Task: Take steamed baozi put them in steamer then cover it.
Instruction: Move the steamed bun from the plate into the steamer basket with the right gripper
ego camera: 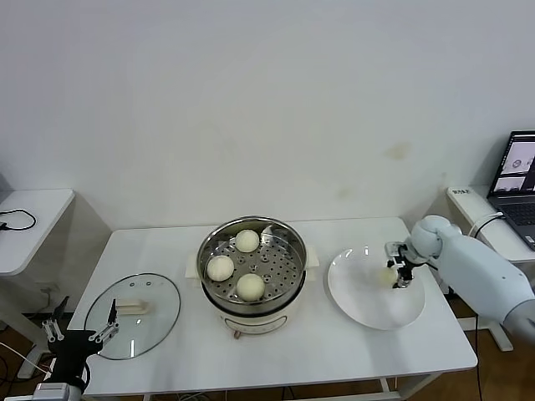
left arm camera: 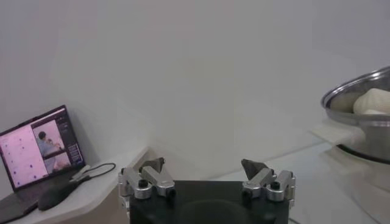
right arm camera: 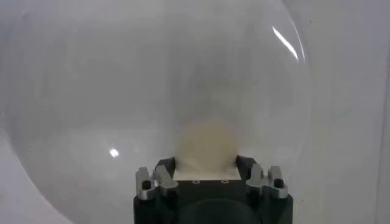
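Note:
The steamer stands mid-table with three steamed baozi on its perforated tray. The fourth baozi is over the white plate, and my right gripper is closing on it. In the right wrist view the bun sits between the fingers of the right gripper, just above the plate. The cover lies flat on the table left of the steamer. My left gripper is parked open at the table's front left corner. The left wrist view shows the left gripper empty, with the steamer far off.
A laptop sits on a side table at the far right. Another side table with a cable stands at the left. A second laptop shows in the left wrist view.

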{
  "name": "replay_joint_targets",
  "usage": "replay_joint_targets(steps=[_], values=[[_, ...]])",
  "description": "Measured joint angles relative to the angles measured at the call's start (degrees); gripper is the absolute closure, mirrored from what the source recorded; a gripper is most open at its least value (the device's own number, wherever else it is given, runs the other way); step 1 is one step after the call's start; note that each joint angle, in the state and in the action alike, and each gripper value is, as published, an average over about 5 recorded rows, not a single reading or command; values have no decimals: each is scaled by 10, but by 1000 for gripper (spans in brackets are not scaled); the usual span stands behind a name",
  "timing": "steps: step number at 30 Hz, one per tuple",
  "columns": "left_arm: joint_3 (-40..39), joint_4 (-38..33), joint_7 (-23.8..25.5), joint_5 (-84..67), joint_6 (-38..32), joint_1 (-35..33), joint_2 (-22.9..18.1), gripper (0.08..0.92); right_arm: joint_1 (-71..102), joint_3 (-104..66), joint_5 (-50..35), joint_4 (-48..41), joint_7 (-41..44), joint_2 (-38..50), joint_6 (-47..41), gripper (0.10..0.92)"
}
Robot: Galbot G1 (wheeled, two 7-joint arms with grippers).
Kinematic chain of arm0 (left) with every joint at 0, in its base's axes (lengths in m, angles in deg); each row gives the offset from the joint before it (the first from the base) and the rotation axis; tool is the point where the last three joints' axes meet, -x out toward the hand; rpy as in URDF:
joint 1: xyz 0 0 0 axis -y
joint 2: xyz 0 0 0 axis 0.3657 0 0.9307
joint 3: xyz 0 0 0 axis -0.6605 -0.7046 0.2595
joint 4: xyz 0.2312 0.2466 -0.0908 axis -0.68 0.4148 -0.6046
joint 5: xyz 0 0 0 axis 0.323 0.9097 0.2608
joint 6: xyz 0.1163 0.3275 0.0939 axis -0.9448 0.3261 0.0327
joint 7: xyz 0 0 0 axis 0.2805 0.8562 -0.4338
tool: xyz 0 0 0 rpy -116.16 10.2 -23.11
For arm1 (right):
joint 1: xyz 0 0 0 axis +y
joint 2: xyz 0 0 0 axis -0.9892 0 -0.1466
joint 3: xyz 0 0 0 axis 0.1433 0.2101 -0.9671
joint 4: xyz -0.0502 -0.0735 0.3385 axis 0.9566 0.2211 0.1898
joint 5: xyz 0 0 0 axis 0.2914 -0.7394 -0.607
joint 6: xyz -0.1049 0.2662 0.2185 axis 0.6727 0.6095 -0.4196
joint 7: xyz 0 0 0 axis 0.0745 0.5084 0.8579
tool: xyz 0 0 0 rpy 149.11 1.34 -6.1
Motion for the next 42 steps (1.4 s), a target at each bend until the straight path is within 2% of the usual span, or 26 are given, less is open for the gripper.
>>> replay_joint_targets(steps=[10, 22, 32, 42], values=[[-5, 1, 0, -1, 0, 8, 4, 177, -66, 47, -52, 55, 11, 33, -26, 395], [-17, 9, -1, -2, 2, 23, 13, 177, -251, 184, -197, 179, -3, 43, -95, 380], [-22, 13, -1, -3, 3, 29, 13, 177, -367, 290, -349, 262, -53, -16, -179, 372], [-17, 10, -1, -5, 3, 29, 6, 177, -379, 334, -463, 282, -130, -101, -262, 372]])
